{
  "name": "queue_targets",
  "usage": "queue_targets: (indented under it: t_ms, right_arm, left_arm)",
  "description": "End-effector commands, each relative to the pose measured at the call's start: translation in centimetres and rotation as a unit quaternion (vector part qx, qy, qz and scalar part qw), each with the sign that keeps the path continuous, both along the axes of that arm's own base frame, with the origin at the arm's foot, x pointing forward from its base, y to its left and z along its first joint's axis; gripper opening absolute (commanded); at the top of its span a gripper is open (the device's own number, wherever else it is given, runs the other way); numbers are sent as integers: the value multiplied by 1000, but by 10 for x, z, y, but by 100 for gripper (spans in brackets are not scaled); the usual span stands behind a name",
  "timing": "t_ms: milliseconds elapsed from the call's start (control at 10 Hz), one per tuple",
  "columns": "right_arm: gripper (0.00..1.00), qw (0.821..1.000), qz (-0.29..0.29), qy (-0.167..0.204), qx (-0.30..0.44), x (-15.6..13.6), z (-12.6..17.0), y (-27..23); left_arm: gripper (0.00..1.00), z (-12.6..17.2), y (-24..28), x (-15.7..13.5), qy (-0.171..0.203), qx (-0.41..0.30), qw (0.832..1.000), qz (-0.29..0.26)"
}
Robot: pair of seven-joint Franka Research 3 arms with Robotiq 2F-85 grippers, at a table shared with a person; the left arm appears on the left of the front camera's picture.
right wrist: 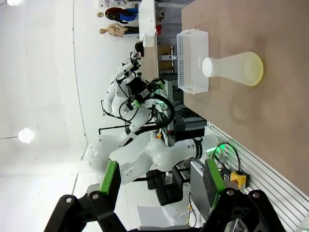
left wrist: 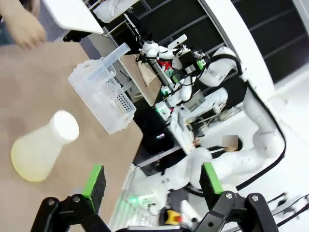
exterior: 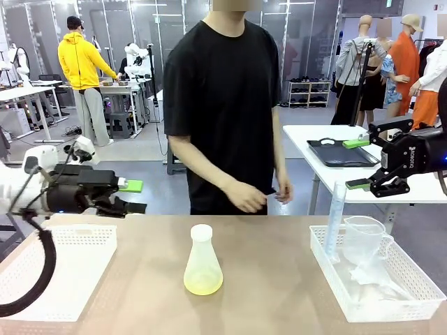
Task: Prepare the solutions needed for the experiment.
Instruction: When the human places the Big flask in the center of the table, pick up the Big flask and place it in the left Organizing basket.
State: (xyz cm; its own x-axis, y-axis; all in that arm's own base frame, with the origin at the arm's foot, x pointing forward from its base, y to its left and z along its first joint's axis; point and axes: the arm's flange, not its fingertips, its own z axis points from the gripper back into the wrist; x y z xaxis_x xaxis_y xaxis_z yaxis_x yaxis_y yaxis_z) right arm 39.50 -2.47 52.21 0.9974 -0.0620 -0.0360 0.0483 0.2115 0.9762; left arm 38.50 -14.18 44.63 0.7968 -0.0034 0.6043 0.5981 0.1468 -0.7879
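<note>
Solutions | flask upright, neck up | left end effector wide | right end effector wide

Flask holding the solutions stands on the table down-right of the left gripper, down-left of the right gripper, robot-side of the person's hand. Left basket lies below the left gripper; right basket, below the right gripper, holds a cylinder and beaker.

Bright hall: glass partition walls, grey floor, white worktable, shoe rack beyond.
</note>
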Motion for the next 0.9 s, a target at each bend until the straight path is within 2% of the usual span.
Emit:
queue_targets:
  t_ms: [0, 100, 200, 300, 500, 600, 700, 800]
  right_arm:
    - [87, 1000, 0, -5, 7, -1, 2, 0]
    - [87, 1000, 0, -5, 7, -1, 2, 0]
    - [87, 1000, 0, -5, 7, -1, 2, 0]
    - [87, 1000, 0, -5, 7, -1, 2, 0]
    - [87, 1000, 0, -5, 7, -1, 2, 0]
    - [87, 1000, 0, -5, 7, -1, 2, 0]
    - [87, 1000, 0, -5, 7, -1, 2, 0]
    - [87, 1000, 0, -5, 7, -1, 2, 0]
  left_arm:
    - [100, -16, -13, 32, -88, 13, 996, 20]
    - [100, -25, -15, 43, -147, 27, 989, 25]
    - [100, -37, -16, 54, -220, 38, 974, 36]
    - [100, -47, -16, 63, -256, 50, 965, 42]
    - [100, -49, -17, 67, -278, 32, 960, 35]
    - [100, -48, -17, 67, -289, 65, 955, 22]
    - [100, -49, -8, 62, -266, 44, 962, 29]
    - [100, -49, -8, 62, -266, 44, 962, 29]
